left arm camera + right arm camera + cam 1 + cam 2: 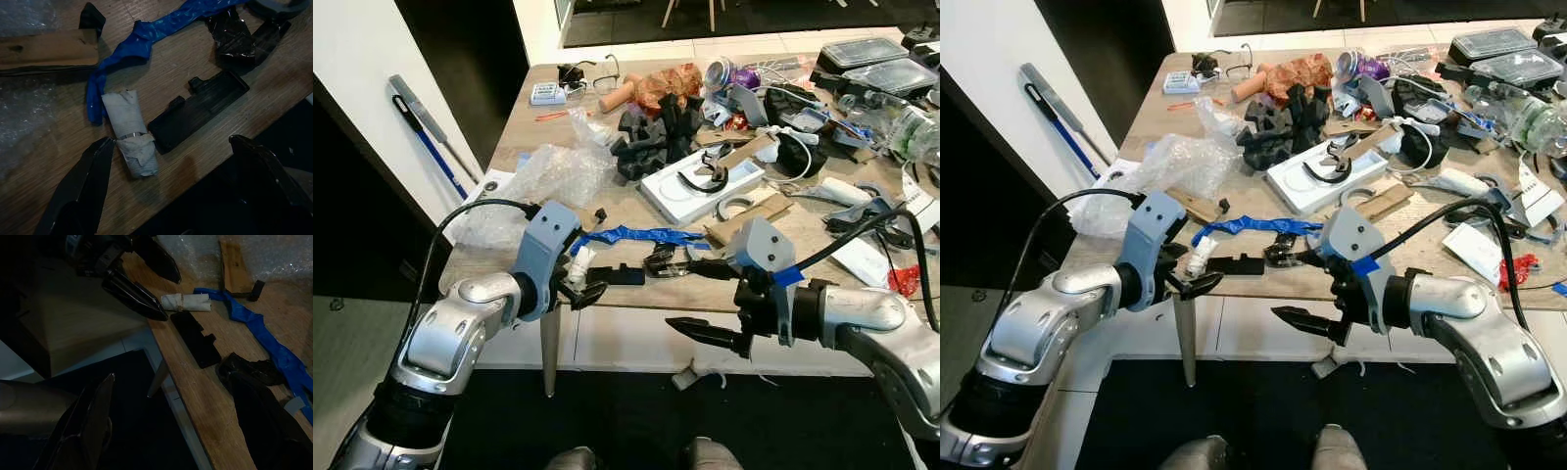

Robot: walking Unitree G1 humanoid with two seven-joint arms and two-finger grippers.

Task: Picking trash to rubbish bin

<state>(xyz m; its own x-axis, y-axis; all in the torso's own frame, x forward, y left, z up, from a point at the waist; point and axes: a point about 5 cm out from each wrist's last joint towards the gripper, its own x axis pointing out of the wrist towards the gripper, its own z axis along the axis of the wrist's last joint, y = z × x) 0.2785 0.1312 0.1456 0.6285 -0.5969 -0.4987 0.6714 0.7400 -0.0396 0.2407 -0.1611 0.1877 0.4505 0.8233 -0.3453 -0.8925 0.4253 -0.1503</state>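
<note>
Hovering at the table's (636, 299) near edge, your left gripper (171, 161) spreads wide over a small white roll (130, 132) — one finger (85, 183) just beside it. The roll lies between a blue strip (631, 236) and a flat black piece (198, 110). Your right gripper (700, 299) — also wide, holding nothing — straddles the near edge to the right, by a crumpled black scrap (252, 369).
</note>
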